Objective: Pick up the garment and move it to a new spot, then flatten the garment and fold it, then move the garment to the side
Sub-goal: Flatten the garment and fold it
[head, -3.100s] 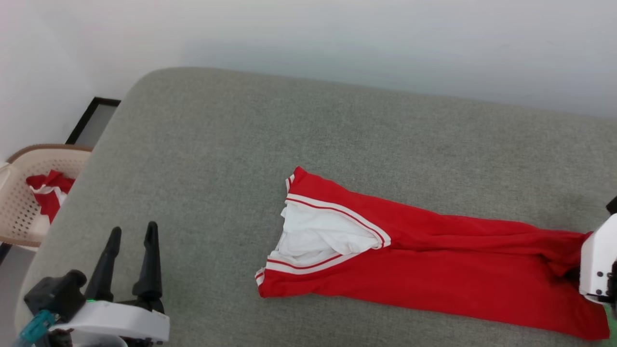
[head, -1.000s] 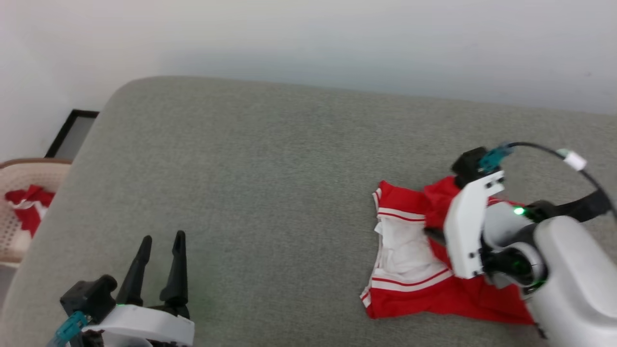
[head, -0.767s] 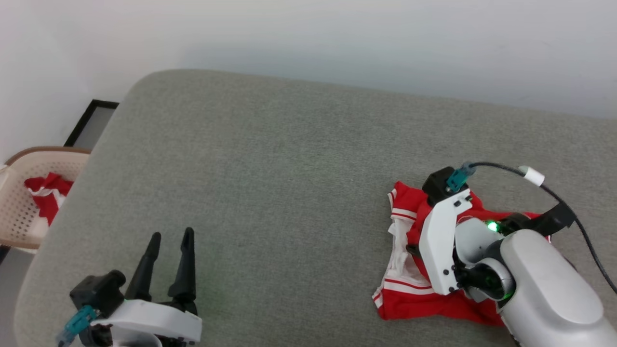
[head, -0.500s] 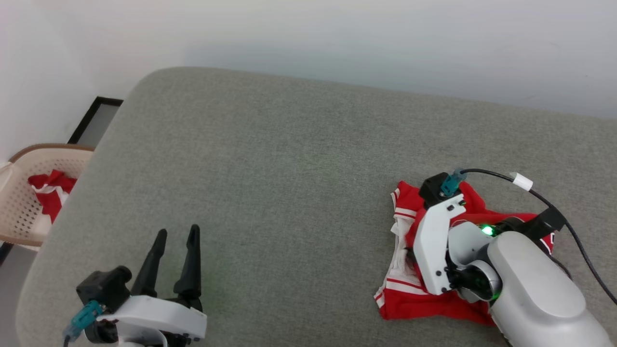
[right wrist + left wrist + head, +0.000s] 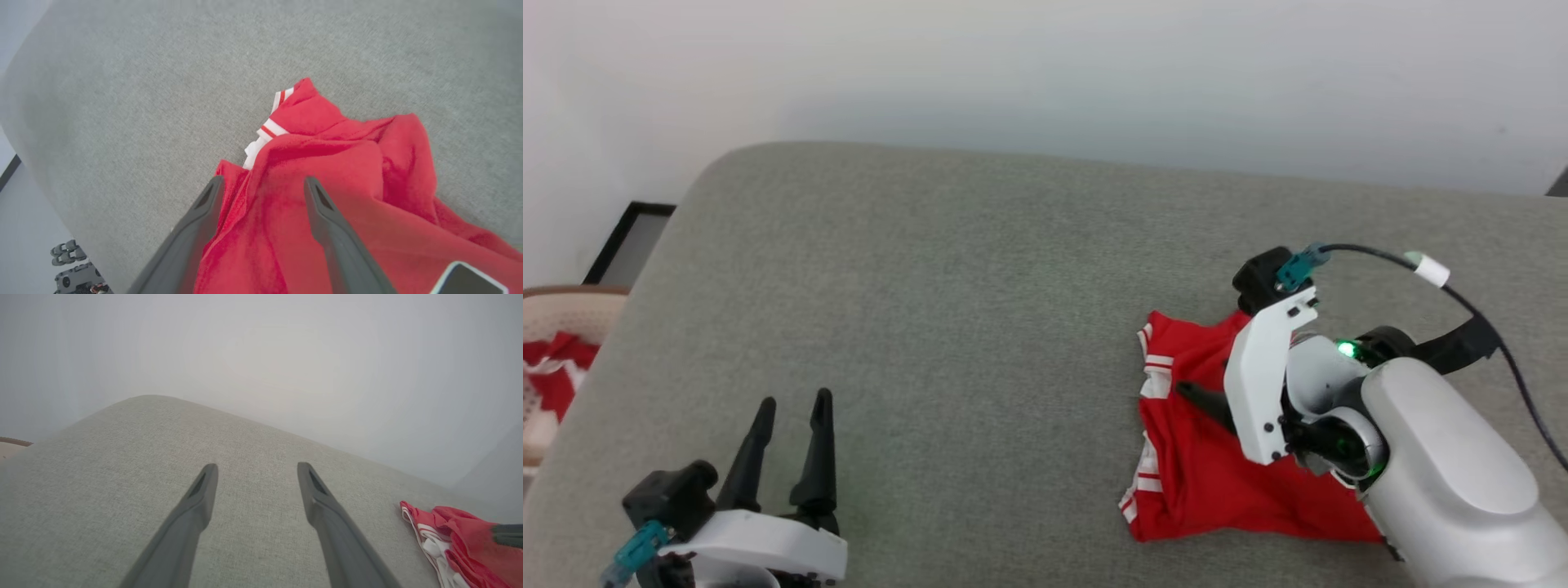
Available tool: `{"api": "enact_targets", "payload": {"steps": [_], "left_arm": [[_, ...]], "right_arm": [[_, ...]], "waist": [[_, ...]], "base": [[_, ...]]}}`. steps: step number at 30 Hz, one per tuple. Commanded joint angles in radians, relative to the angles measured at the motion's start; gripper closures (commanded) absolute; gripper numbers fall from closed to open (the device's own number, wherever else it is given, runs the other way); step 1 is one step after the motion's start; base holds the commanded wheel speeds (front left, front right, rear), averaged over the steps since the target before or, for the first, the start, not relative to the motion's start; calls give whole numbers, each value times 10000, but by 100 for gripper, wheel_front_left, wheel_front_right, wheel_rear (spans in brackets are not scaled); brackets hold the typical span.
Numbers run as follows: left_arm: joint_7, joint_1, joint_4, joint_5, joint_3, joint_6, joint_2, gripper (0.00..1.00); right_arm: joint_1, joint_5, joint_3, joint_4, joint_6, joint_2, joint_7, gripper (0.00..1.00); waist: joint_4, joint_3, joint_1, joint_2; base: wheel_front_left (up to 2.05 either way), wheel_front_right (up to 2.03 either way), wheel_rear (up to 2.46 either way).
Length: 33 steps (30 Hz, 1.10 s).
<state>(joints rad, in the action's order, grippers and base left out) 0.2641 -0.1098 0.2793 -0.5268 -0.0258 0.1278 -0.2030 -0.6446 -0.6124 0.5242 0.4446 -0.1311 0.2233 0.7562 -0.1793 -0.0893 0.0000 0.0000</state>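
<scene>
The garment (image 5: 1192, 474) lies bunched and doubled over on the right of the grey cushion (image 5: 931, 286), red side up, with striped trim along its left edge. My right gripper (image 5: 1196, 396) hovers just over it. In the right wrist view that gripper (image 5: 262, 181) is open, the red garment (image 5: 347, 155) lying loose under and between the fingers. My left gripper (image 5: 795, 398) stands open at the lower left, far from the cloth. The left wrist view shows it (image 5: 256, 467) holding nothing, with the garment (image 5: 461, 547) at the right edge.
A beige perforated basket (image 5: 556, 310) holding red and white cloth (image 5: 551, 367) stands off the cushion's left end. Beside it, a black frame (image 5: 629, 241) lies by the pale wall. A black cable (image 5: 1462, 302) arcs over my right arm.
My right gripper has opened and let go of the garment. The red fabric now lies folded over the white part that showed before. The camera has shifted.
</scene>
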Motion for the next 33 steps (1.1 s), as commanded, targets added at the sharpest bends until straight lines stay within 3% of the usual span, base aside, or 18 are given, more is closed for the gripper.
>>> {"api": "enact_targets", "payload": {"steps": [1,15,25,33], "left_arm": [[-6,104,-26,59,26,41,-56,0],[-6,472,-202,160,222,40,-333,0],[-6,951,-443,355,648,40,-424,0],[-6,1263,-605,510,916,40,-454,0]], "right_arm": [[23,-66,-54,-91,8,75,-32,0],[678,-83,-871,-1556,8,758,-973,0],[1658,364,-1805,-2002,8,1388,-3161,0],[2604,876,-1963,-2225,8,2141,-5579,0]], "waist": [[185,123,0,0],[1110,557,0,0],[1735,870,0,0],[2031,996,0,0]], "base": [[0,0,0],[0,0,0],[0,0,0],[0,0,0]]}}
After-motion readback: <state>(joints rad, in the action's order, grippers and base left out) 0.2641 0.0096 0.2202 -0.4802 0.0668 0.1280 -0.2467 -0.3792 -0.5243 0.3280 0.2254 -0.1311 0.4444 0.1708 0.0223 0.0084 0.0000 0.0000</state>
